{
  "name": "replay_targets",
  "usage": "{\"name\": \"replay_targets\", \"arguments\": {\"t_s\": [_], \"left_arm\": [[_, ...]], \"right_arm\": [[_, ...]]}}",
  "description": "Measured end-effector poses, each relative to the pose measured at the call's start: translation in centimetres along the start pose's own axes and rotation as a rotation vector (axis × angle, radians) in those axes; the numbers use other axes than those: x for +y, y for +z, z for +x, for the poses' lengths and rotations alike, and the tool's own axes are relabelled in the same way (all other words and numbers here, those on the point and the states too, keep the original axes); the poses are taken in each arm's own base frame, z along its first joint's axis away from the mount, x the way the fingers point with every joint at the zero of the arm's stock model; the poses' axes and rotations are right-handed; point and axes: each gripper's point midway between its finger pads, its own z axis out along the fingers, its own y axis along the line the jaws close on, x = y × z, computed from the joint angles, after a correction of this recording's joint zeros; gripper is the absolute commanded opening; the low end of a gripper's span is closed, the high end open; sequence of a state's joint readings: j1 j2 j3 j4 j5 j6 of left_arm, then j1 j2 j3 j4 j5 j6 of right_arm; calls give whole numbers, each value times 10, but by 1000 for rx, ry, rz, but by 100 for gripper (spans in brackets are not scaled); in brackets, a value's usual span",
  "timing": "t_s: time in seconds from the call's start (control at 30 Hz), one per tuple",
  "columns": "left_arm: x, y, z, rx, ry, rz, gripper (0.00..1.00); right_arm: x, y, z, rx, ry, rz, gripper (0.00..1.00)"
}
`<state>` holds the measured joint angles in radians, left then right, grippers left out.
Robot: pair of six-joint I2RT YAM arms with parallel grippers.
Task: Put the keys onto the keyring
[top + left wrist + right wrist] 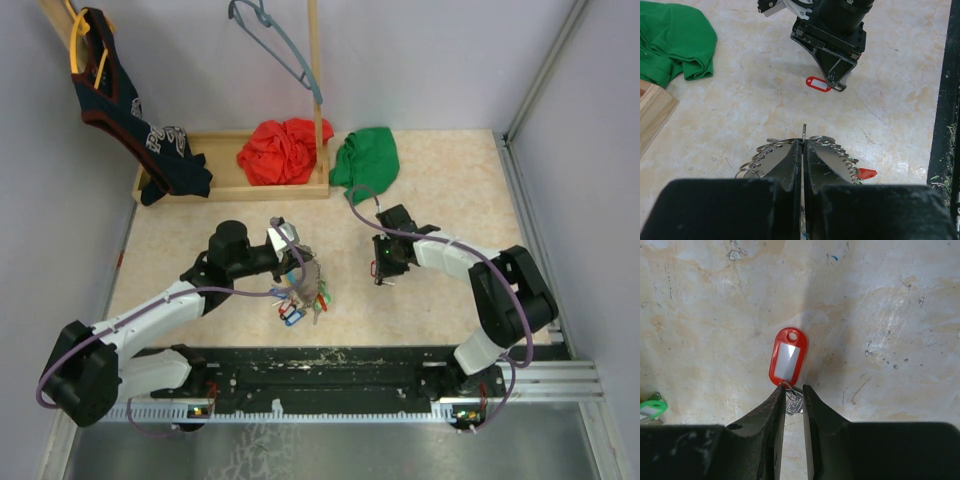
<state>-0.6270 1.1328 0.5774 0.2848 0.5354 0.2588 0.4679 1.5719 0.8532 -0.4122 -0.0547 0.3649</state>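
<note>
My left gripper is shut on the thin metal wire of the keyring, which rises between its closed jaws. Several small split rings hang along the wire on both sides. The bunch of keys with red, green and blue tags hangs below it. One red tag shows by the right finger. My right gripper stands on the table, its jaws closed narrowly round a small metal key with a red tag. That tag lies flat on the table in the left wrist view.
A wooden tray at the back holds a red cloth. A green cloth lies beside it. A dark shirt and a blue-grey hanger hang at the back. A green tag shows at the left.
</note>
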Motion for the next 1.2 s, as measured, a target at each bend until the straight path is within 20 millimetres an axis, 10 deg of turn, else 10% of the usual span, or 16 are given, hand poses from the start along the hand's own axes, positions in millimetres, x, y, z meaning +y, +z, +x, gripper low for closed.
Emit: {"name": "replay_targets", "arguments": {"t_s": [0.77, 1.2], "left_arm": [[0, 0, 0, 0, 0, 0, 0], [-3, 0, -4, -65, 42, 9, 0]], "right_arm": [[7, -7, -8, -20, -61, -43, 0], [76, -114, -77, -502, -416, -400, 0]]}}
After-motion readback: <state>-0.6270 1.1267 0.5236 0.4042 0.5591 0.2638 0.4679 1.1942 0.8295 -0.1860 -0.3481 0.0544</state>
